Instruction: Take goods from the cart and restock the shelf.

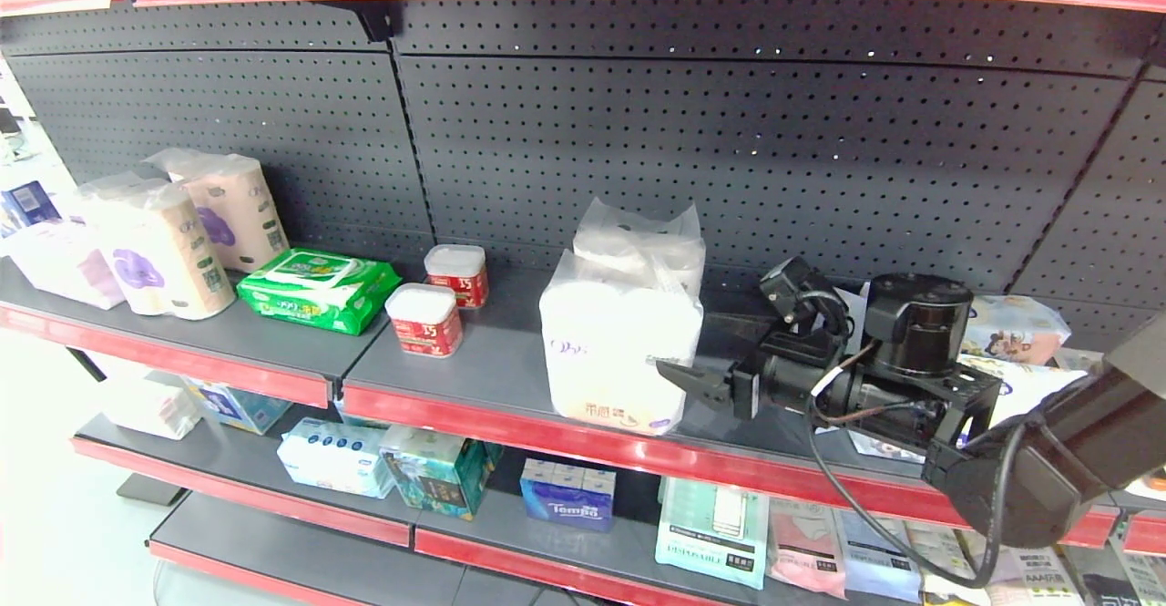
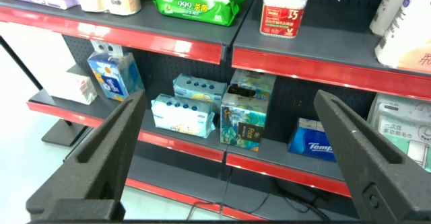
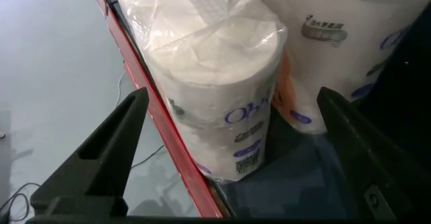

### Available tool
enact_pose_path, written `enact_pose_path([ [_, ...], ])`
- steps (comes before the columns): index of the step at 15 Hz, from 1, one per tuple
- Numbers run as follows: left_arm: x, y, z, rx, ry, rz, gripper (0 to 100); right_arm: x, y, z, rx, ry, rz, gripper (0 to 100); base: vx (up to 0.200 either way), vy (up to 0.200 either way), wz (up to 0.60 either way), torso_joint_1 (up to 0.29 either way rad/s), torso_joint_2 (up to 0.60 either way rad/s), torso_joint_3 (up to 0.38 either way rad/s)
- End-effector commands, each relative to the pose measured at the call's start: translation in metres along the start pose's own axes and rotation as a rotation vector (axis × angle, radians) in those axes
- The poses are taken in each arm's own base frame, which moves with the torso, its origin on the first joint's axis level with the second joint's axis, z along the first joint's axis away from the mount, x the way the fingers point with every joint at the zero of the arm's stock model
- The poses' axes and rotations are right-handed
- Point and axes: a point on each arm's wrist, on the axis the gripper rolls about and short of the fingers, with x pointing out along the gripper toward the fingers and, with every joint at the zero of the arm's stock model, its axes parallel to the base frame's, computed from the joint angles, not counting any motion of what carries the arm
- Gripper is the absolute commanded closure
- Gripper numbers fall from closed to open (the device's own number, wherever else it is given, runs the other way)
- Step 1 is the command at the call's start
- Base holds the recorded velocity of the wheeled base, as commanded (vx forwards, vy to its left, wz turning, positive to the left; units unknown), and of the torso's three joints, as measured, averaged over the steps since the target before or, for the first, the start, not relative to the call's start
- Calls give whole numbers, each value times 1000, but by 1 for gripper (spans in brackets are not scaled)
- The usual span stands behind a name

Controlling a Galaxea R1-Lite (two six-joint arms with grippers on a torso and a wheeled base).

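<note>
the toilet-roll pack [image 1: 621, 333] stands on the shelf [image 1: 474, 351] just ahead of the right gripper [image 1: 692, 383], whose jaws are spread wide and grip nothing. whether a fingertip touches the wrap cannot be told. on the jaws' outer side the pack sits right at the red lip [image 1: 510, 416], so a nudge that way would likely tip it off. its loose plastic top could snag a finger and drag the pack along. beyond it, two small tubs [image 1: 426, 318] could be knocked. the left gripper [image 2: 229, 103], jaws also spread and empty, hangs well apart before the lower shelves.
</note>
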Motion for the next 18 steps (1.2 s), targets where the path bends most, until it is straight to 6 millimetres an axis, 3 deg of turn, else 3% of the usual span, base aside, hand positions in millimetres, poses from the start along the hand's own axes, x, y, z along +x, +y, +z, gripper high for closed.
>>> enact_pose_path([
  [1,0,0,0,-1,0,-1,0,-9,0,11,-9,-27,-10,0,0,0,0,0,0,0],
  [13,0,0,0,-1,0,-1,0,-46,8,33,12,-50,-25,0,0,0,0,0,0,0],
  [17,0,0,0,-1,0,-1,0,-65,10,43,58,-45,-69,0,0,0,0,0,0,0],
  [18,0,0,0,-1,0,0,0,-79,8,48,81,-26,-140,0,0,0,0,0,0,0],
])
